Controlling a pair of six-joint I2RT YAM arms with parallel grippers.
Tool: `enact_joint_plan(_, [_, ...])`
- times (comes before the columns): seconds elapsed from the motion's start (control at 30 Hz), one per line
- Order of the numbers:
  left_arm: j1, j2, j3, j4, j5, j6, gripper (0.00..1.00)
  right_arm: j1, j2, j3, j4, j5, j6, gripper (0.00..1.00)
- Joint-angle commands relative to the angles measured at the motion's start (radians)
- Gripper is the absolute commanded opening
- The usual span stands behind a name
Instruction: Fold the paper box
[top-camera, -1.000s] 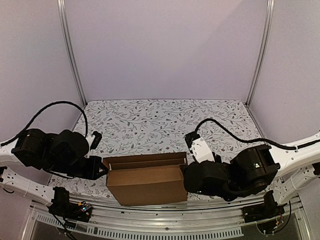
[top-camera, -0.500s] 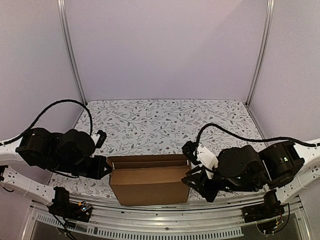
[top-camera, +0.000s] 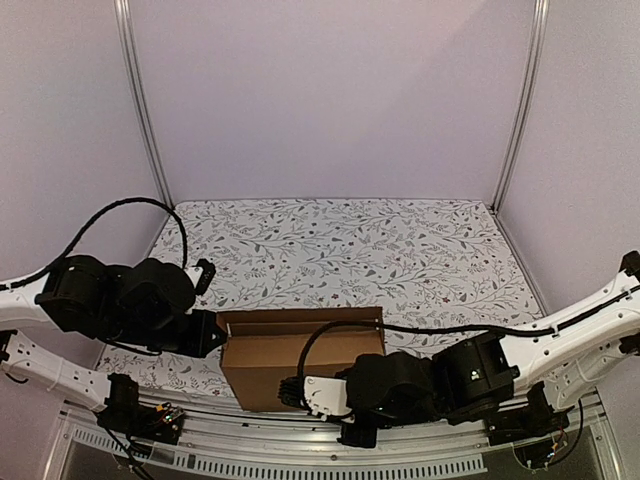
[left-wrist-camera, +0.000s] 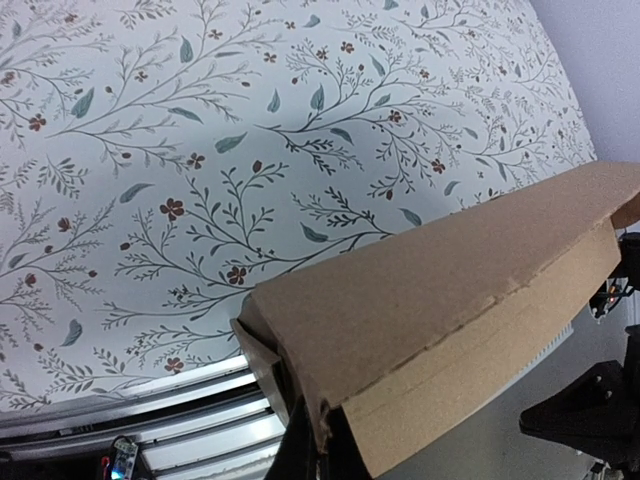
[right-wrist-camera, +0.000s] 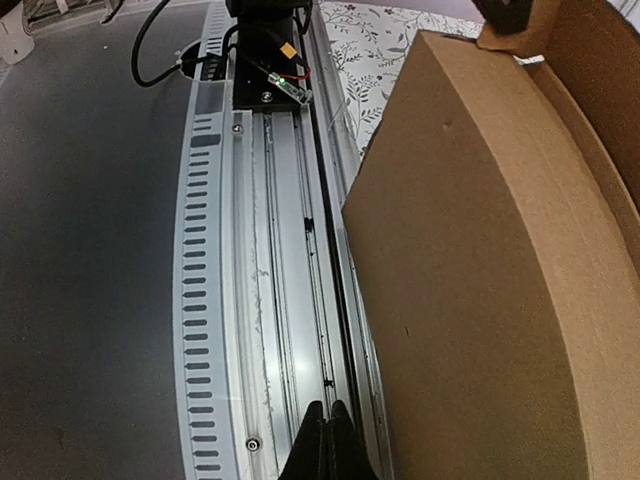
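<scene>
The paper box (top-camera: 300, 352) is a brown cardboard tray standing open at the table's near edge. My left gripper (top-camera: 214, 333) is at its left end, shut on the end wall's edge. In the left wrist view the cardboard (left-wrist-camera: 440, 290) runs down between the dark fingers (left-wrist-camera: 300, 455). My right gripper (top-camera: 287, 392) lies low in front of the box's front wall, pointing left. In the right wrist view it (right-wrist-camera: 327, 440) is shut with nothing between its fingertips, over the metal rail and just left of the front wall (right-wrist-camera: 480, 260).
A slotted aluminium rail (right-wrist-camera: 280, 250) runs along the table's near edge (top-camera: 300, 445), right beside the box. A small circuit board with a green light (right-wrist-camera: 275, 85) sits on the left arm's base. The floral tablecloth (top-camera: 330, 250) stretches behind the box to the walls.
The right arm has swung from the box's right end round to its front, and its jaws have closed on nothing. The box has slid slightly right. The left gripper has kept its hold.
</scene>
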Motion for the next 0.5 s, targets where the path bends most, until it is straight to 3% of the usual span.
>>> enact_joint_plan(0.0, [-0.017,0.052,-0.028,-0.092,0.054,-0.005,0.0,0.006,0.134,0.05,0.192,0.024,-0.175,0.0])
enact_joint_plan(0.17, [-0.017,0.08,-0.018,-0.087,0.062,0.002,0.0,-0.012,0.261,0.087,0.352,0.093,-0.234,0.0])
enact_joint_plan(0.47, [-0.017,0.095,-0.005,-0.088,0.073,0.004,0.0,-0.086,0.402,0.175,0.459,0.147,-0.246,0.0])
